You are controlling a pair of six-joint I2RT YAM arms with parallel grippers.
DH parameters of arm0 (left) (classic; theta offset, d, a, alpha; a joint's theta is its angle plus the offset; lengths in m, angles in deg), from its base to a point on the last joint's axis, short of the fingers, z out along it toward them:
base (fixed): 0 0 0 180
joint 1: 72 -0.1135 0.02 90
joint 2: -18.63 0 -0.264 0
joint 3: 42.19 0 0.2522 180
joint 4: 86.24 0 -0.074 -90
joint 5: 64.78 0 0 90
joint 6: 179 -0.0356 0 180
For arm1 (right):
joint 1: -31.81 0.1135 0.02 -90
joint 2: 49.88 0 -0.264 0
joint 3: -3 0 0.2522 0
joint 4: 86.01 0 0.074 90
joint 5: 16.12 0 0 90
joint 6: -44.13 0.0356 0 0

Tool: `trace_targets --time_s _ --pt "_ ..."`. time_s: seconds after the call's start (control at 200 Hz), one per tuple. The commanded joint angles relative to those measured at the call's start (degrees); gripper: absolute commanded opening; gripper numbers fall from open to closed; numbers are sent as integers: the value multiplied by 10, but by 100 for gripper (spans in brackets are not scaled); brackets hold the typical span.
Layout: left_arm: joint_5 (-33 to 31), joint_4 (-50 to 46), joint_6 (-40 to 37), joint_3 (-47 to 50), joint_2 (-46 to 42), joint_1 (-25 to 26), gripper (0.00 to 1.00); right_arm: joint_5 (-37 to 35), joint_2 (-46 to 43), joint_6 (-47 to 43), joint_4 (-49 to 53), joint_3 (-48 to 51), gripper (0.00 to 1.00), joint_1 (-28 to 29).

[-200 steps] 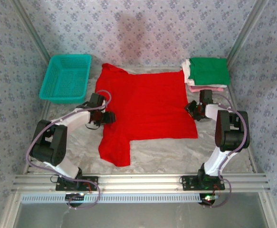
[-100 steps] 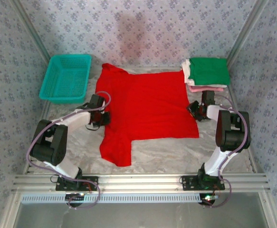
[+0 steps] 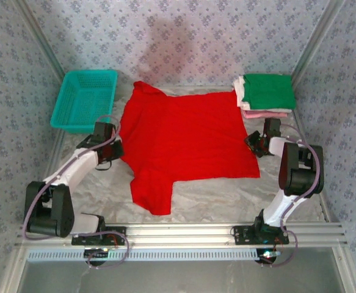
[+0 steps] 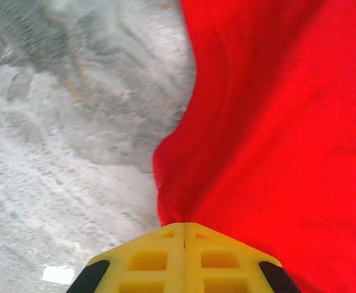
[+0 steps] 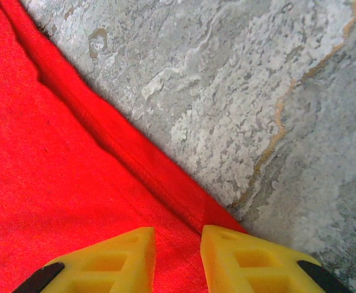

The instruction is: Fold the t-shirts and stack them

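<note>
**Change since the earlier frame:** the left hand (image 3: 108, 148) has drawn back toward its own side and taken the cloth edge with it. The bright red short-sleeved cloth t-shirt (image 3: 187, 137) now lies wider and flatter. The right hand (image 3: 255, 143) has edged slightly outward along the opposite hem.

1. **Left hand** (image 4: 184, 229): fingers together, clamped on the side edge of the red t-shirt (image 4: 275, 122), with the cloth puckering into the pinch. Probably held this way to pull the panel taut before folding.
2. **Right hand** (image 5: 178, 235): fingers a narrow gap apart, straddling the hem of the red t-shirt (image 5: 55, 152) near a corner, not yet pinching it. Probably placed to take the matching edge.
3. **Grey marbled worktop** (image 3: 226, 195): bare on the outer side of each hand.
4. **Red t-shirt:** spread flat between the two hands, with one sleeve trailing toward the near edge on the left hand's side.
5. **Just beyond the right hand:** a folded green cloth t-shirt (image 3: 268, 90) on top of a folded white one (image 3: 240, 91) and a folded pink one (image 3: 263, 113). This is probably the destination stack.
6. **Beyond the left hand, farther out:** a teal plastic mesh basket (image 3: 83, 101), apart from the red cloth.
</note>
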Motion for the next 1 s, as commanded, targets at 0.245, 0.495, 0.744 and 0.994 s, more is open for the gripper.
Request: trace_targets --time_s 0.245,0.495,0.744,0.994 --pt "-88 -27 0 9 41 -36 13 -56 -45 2 82 23 31 -16" --pt "-88 -53 -11 -37 -19 -14 49 -52 -100 -26 145 -5 46 19" --pt "28 -208 135 28 -198 94 57 -66 -214 -63 202 26 54 36" --pt "32 -208 315 150 -262 263 59 -60 -228 -94 180 58 56 89"
